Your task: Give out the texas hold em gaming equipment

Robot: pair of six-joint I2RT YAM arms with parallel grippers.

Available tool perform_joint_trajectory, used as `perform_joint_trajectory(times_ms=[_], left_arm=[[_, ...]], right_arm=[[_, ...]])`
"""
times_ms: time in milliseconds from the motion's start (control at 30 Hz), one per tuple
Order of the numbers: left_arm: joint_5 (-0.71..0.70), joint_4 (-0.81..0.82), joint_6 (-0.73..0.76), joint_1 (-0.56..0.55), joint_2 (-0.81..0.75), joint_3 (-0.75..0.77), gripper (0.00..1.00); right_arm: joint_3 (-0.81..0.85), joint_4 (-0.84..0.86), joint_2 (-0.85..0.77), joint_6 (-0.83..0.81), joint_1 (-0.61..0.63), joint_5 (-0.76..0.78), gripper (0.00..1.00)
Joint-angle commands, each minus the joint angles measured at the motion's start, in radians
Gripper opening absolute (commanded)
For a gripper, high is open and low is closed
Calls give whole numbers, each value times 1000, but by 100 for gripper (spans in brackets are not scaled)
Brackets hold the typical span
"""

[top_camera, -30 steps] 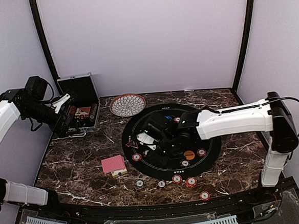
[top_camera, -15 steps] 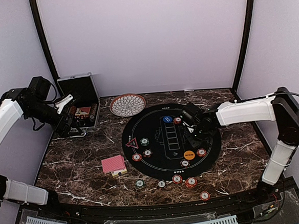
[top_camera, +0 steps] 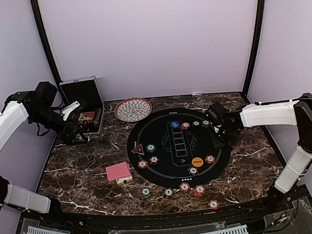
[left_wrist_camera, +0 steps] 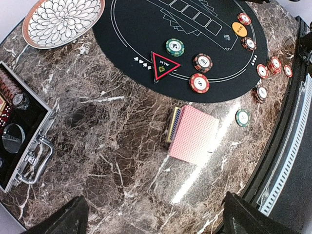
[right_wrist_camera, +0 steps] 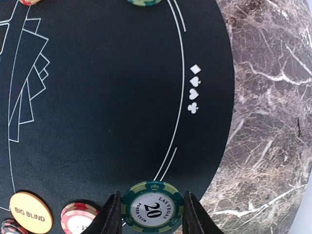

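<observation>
Poker chips lie around the black mat. The right claw pinches one green chip, bottom middle of its view, at the mat's edge. Next it should lower it and let go. The left claw is spread, empty.

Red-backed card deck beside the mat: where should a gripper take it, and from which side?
Grip the card deck across its narrower width, on the two long edges, coming straight down. It lies flat on another card box with open space along both edges to reach into; its broad back offers nothing to pinch. The open left gripper looks best placed.
</observation>
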Motion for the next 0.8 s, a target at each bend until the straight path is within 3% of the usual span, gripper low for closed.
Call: perform_joint_trajectory(times_ms=[0,200,433,667,767], left_arm=[[37,-63,48,-12,16,-7,99],[29,-36,53,-25,18,-49,99],[-74,95,-18,-99,-9,-141,99],[-150,62,-10,-200,-22,-180,99],[-150,63,-18,-255,-15,-176,99]], right_arm=[[-30,21,-1,35,-6,-9,30],[-41,42,35,46,-12,-26,37],[-32,47,64,56,-23,-46,63],[57,-28,15,73,-23,-19,67],[114,-52,-28,72,-12,-32,73]])
